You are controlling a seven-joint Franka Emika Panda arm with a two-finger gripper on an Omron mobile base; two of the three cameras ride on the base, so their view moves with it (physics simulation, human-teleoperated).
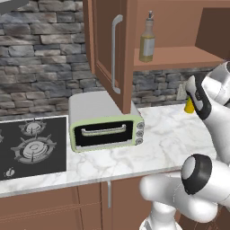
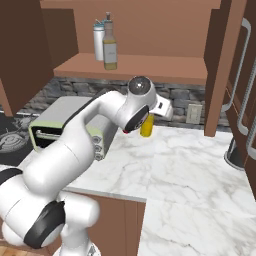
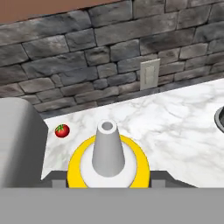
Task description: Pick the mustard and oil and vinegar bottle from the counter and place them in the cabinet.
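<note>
We see arm bent forward over counter (image 2: pixel 190 165), gripper (image 2: pixel 148 120) near stone back wall, jaws clamped on mustard (image 2: pixel 146 125), apparently lifted just off marble. Cabinet (image 2: pixel 150 67) open: oil and vinegar bottle (image 2: pixel 109 45) upright on shelf, white bottle (image 2: pixel 99 42) just behind. Toaster oven (image 1: pixel 105 128) left on counter; tomato (image 3: pixel 62 130) beside it.

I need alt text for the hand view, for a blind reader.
The mustard, a yellow bottle with a grey nozzle, sits close between the fingers. Behind it lie the counter, a small tomato and a stone wall with an outlet.
</note>
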